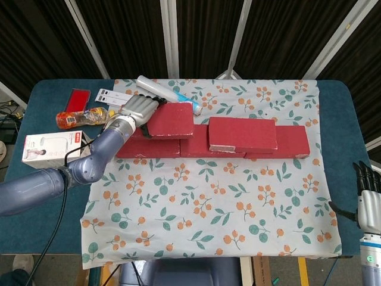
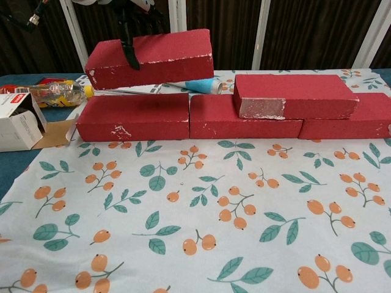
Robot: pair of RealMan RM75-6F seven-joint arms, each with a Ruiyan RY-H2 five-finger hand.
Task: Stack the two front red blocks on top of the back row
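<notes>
My left hand (image 1: 138, 109) grips a red block (image 1: 172, 120) by its left end and holds it in the air, slightly tilted, above the left end of the back row. In the chest view this block (image 2: 149, 58) hangs clear of the left row block (image 2: 134, 117), with a dark finger across its front face. The row's middle block (image 1: 199, 149) and right block (image 1: 293, 142) carry a second red block (image 1: 242, 134) lying on top of them, which also shows in the chest view (image 2: 293, 94). My right hand (image 1: 369, 199) holds nothing, its fingers straight, at the table's front right edge.
A floral cloth (image 1: 208, 208) covers the table. Behind the row lies a white tube with a blue end (image 1: 166, 92). On the left are a snack bottle (image 1: 77, 117), a white box (image 1: 50, 148), a red packet (image 1: 77, 99) and white cards (image 1: 110, 95).
</notes>
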